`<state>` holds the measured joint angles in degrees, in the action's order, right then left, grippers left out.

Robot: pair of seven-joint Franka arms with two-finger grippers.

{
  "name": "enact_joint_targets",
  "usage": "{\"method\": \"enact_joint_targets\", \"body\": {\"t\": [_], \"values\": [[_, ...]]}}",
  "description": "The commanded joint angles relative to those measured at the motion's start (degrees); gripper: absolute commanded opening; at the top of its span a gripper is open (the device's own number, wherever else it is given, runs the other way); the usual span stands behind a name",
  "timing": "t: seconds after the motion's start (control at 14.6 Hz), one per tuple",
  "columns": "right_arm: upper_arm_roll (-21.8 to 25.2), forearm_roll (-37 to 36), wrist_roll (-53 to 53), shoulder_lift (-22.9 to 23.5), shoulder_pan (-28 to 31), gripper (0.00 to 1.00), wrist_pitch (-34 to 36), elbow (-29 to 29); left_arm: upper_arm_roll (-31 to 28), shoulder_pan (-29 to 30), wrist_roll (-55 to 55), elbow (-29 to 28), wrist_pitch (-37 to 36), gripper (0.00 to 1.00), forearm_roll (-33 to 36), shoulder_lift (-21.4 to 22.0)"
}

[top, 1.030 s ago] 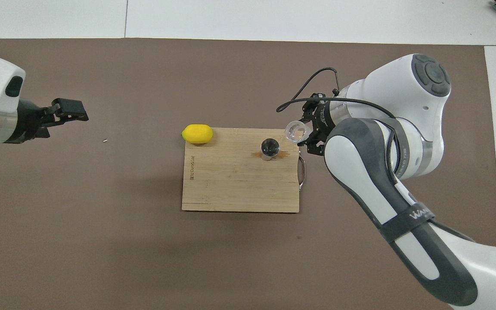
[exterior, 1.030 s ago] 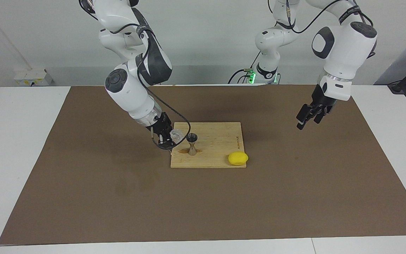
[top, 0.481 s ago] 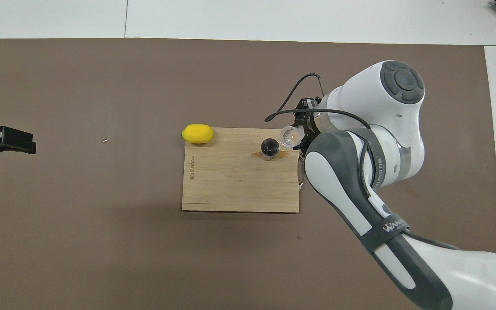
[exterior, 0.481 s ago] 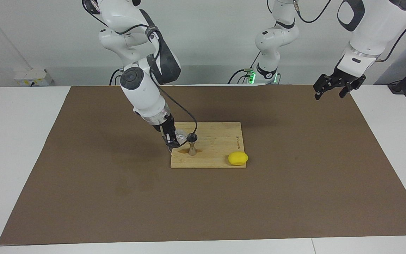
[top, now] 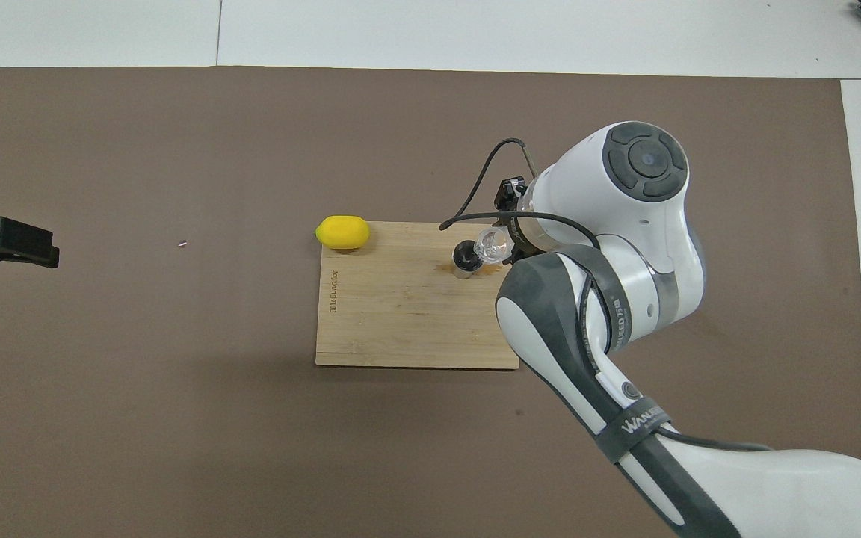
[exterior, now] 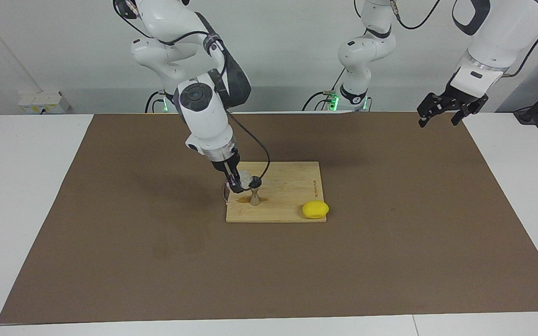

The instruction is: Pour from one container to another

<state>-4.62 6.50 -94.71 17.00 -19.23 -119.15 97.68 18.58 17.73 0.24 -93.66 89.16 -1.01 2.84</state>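
Your right tool (exterior: 237,183) grips the cup (exterior: 245,179), tipped at the jigger (exterior: 254,190); keep its lip over the jigger's mouth. Left tool (exterior: 445,108), well clear of the jigger, waits open.

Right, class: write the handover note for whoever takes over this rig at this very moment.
Right gripper: shut on the glass cup, tipped against the mouth of the jigger.
Left gripper: waiting over the mat's side edge at the left arm's end.
Jigger stands upright on the cutting board; lemon at the board's corner.
Done: cup lifted and tilted.
Left: finish pouring, set the cup down.
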Motion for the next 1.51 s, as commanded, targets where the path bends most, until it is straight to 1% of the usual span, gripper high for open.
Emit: {"method": "enact_joint_targets", "body": {"t": [0.0,0.07,0.14,0.21,0.41,0.62,0.76,0.82,0.89,1.03,1.24,1.44], "values": [[-0.04,-3.24,-1.97,0.05,-1.16,0.0,-0.91,0.05,-11.85,-12.67,0.38,1.29,-2.23,1.0,1.1,-0.11],[-0.04,-3.86,-1.89,0.05,-1.25,0.0,-0.83,-0.04,-16.51,-17.16,0.55,1.38,-2.67,1.0,0.93,-0.02],[-0.04,-4.82,-1.88,0.05,-1.34,0.0,-0.82,-0.04,-19.08,-20.08,0.64,1.38,-2.94,1.0,0.75,0.06],[-0.04,-5.27,-1.88,0.05,-1.34,0.0,-0.82,-0.04,-19.11,-20.37,0.73,1.38,-3.11,1.0,0.75,0.33],[-0.04,-7.2,-1.88,0.05,-1.42,0.0,-0.82,-0.12,-18.31,-18.53,1.17,-0.46,-3.55,1.0,0.75,2.69],[-0.13,-9.48,-1.71,-0.03,-2.21,0.0,-0.82,-0.12,-18.05,-18.17,1.7,-0.21,-3.64,1.0,0.83,2.53],[-0.13,-10.8,-1.45,-0.03,-3.18,0.0,-0.82,-0.12,-15.69,-16.78,1.52,1.46,-5.74,1.0,1.1,1.91],[-0.13,-10.89,-1.36,-0.03,-3.27,0.0,-0.91,-0.12,-15.5,-16.42,1.61,3.55,-8.54,1.0,1.27,1.3],[-0.13,-11.07,-1.36,-0.03,-3.36,0.0,-0.91,-0.12,-15.5,-16.33,1.61,5.05,-9.17,1.0,0.75,0.43],[-0.13,-11.25,-1.36,-0.03,-3.45,0.0,-0.91,-0.3,-15.5,-16.24,1.52,3.94,-7.26,1.0,0.57,0.85],[-0.13,-11.25,-1.27,0.05,-3.53,0.0,-0.91,-0.56,-15.5,-16.24,1.52,3.75,-6.81,1.0,0.48,0.94],[-0.13,-11.51,-1.18,0.05,-3.62,0.0,-0.91,-0.48,-15.76,-16.24,1.26,4.1,-6.81,1.0,-1.01,1.03]]}}
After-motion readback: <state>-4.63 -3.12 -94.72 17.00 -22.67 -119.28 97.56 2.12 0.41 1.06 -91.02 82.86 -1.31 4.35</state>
